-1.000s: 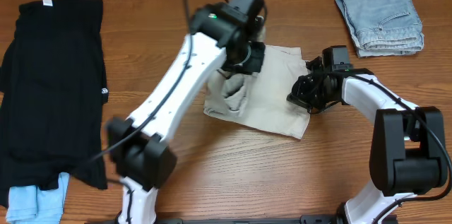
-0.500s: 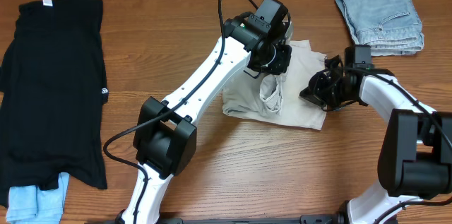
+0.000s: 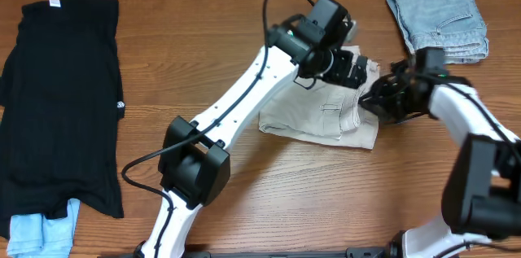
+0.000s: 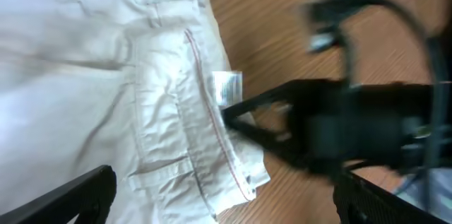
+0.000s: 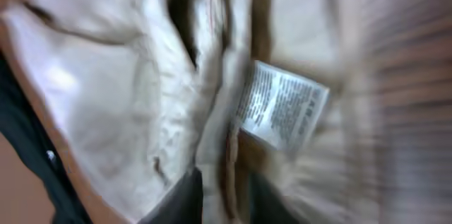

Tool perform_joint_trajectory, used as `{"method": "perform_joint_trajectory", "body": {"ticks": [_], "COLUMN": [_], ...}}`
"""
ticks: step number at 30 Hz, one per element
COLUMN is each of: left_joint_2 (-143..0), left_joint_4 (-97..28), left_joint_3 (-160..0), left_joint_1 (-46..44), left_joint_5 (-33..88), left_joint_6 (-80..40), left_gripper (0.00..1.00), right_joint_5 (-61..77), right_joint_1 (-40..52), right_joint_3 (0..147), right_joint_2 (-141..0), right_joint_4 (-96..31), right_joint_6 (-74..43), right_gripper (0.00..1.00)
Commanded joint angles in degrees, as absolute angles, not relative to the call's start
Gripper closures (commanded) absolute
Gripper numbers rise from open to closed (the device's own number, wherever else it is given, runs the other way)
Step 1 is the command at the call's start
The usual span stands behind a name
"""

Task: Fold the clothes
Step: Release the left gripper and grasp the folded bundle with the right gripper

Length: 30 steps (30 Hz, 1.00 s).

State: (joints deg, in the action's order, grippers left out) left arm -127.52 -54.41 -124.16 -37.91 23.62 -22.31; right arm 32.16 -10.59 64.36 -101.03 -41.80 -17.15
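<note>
Wood-grain bench (image 3: 163, 46), overhead view, left to right:

- black T-shirt (image 3: 61, 95) flat along the far left edge, a light-blue cloth (image 3: 37, 229) poking out under its lower corner
- left arm reaches diagonally across the middle. left gripper (image 3: 352, 69) hovers over the top right corner of the shorts (image 3: 313, 115). In the wrist view its fingers (image 4: 78, 196) are spread wide with nothing between them, and the cloth lies below.
- shorts: beige, in a compact folded stack right of centre on the bench, with both grippers at its right side. Pocket stitching faces up. Waistband (image 4: 191, 132) runs along the right side with the white label (image 4: 227, 86) exposed at its edge.
- right gripper (image 3: 376, 99) sits at the right edge of the shorts, tips at the waistband just beside the label. Both wrist views are blurred there. Cloth sits right against its fingers (image 5: 180, 196), but I can't tell whether it's pinching the fabric or slightly parted.
- folded light-blue denim (image 3: 435, 18) at the top right corner, apart from the shorts
</note>
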Motion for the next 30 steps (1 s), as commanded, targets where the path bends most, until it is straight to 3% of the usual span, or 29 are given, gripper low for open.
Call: {"method": "perform_joint_trajectory", "body": {"ticks": [1,2,5,7,18,30], "left_joint_2": [-124.0,-123.7,-123.3,-123.2,-123.2,-123.2], "left_joint_4": [-59.5,-62.1,-67.2,-70.2,-81.4,-82.7], "left_joint_3": [-132.0,-134.0,-137.4,-138.6,-138.9,-138.9], "left_joint_1": [-33.3,-32.2,-29.8,-28.4,-21.8,-21.8], "left_joint_5": [24.0,23.8,23.2,20.8,10.5,8.3], "left_joint_6": [-19.7,-18.8,-16.8,-16.3,-15.1,-13.6], "left_gripper": [0.0,0.0,0.0,0.0,0.0,0.0], "right_joint_5": [30.4,30.5,29.6,26.3,1.3,3.2], "right_joint_1": [-15.0,-15.5,-14.5,-12.0,2.2,1.8], "right_joint_3": [68.6,68.9,68.8,68.7,68.7,68.7], "right_joint_2": [-94.8,-94.5,-94.9,-95.7,-104.3,-108.5], "right_joint_4": [-44.4,-45.2,-46.0,-46.4,-43.3,-41.0], "right_joint_6": [-12.6,-11.2,-8.2,-8.3,-15.4,-16.2], "right_gripper": [0.45,0.3,0.07,0.0,0.0,0.0]}}
